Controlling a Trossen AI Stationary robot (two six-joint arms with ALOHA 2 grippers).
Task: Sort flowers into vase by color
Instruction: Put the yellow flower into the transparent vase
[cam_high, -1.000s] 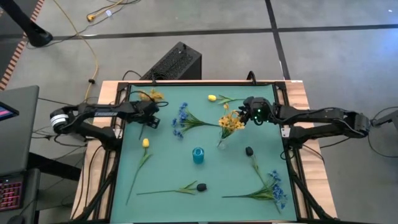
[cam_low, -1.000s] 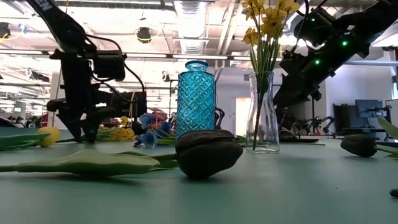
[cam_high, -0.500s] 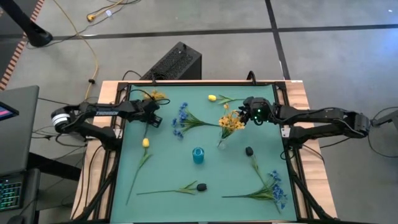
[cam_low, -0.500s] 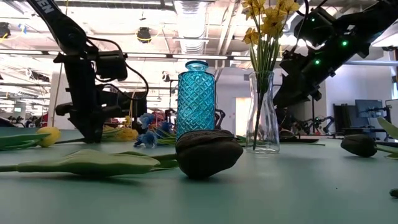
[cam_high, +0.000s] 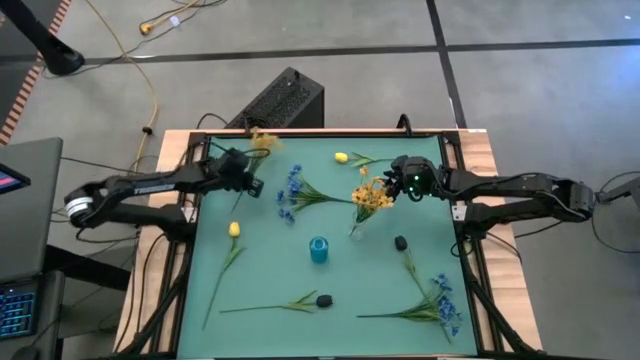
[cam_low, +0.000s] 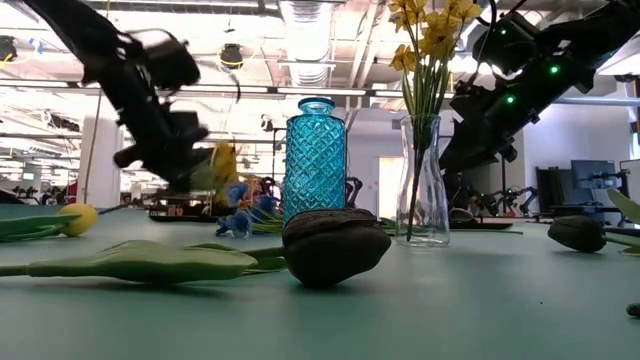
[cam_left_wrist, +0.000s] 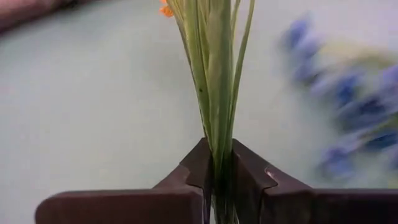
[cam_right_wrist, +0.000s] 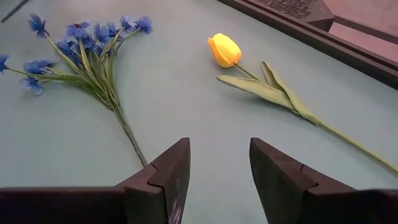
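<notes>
My left gripper (cam_high: 238, 172) is at the far left of the table, shut on a yellow small-bloom spray (cam_high: 262, 140). Its blooms (cam_low: 222, 165) hang above the table in the low view. My right gripper (cam_high: 405, 182) hovers open beside the yellow sprays (cam_high: 372, 196) that stand in the clear vase (cam_low: 423, 185). The blue vase (cam_high: 318, 249) stands mid-table. A blue spray (cam_right_wrist: 87, 56) and a yellow tulip (cam_right_wrist: 224, 50) lie flat on the table beyond my right gripper's fingers. My left gripper pinches the spray's bunch of thin green stalks (cam_left_wrist: 219, 163) between its two fingers (cam_left_wrist: 198, 167). The stalks run out past the fingertips toward the blooms. The arm comes at it slanting down from the table's left. The bloom end is lifted clear of the table.
Flat on the mat lie another yellow tulip (cam_high: 234, 229) at the left, a second blue spray (cam_high: 440, 298) at the near right, and dark buds (cam_high: 400, 242) (cam_high: 323, 298). A black box (cam_high: 280, 100) stands beyond the far edge.
My left gripper has shut on the yellow spray's stalks, then risen and tipped, swinging slightly toward the far edge. The spray, which lay on the table, is now lifted, and its blooms have moved toward the far edge and a little rightward.
</notes>
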